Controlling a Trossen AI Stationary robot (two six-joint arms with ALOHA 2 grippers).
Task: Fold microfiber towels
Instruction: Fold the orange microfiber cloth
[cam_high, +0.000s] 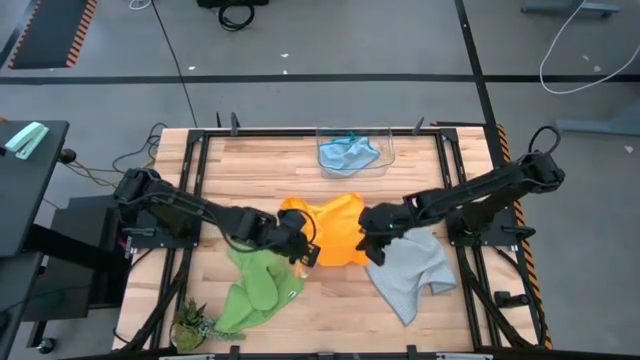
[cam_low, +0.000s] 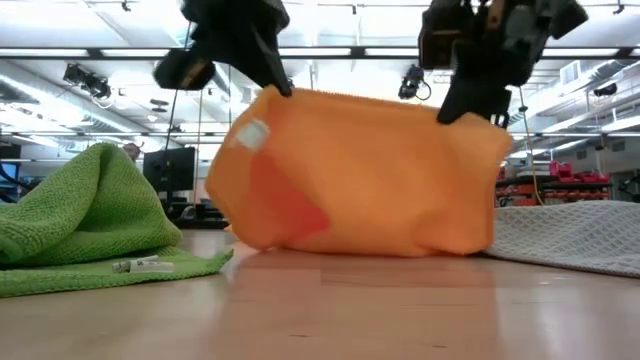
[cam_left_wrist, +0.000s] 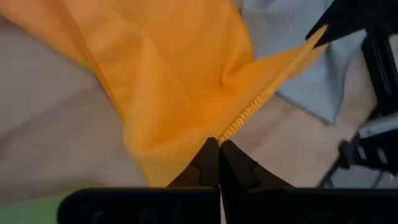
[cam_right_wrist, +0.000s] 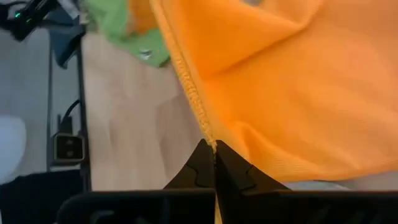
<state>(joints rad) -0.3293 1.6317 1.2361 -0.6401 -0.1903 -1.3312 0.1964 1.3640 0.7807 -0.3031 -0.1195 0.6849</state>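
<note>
— Cloth first: where's the orange microfiber towel (cam_low: 360, 170)?

— Lifted mid-counter (cam_high: 340, 300), left hand (cam_left_wrist: 219, 149) and right hand (cam_right_wrist: 214, 149) each clenched on its hemmed edge.

— Handling?

— Soft, light, sagging; corners probably grip best.

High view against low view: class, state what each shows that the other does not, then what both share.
Only the high view shows the light blue cloth in a clear container and a small green plant. Only the low view shows the orange microfiber towel hanging down toward the wooden table. Both show the left gripper and right gripper pinching it, between green towel and grey towel.
</note>
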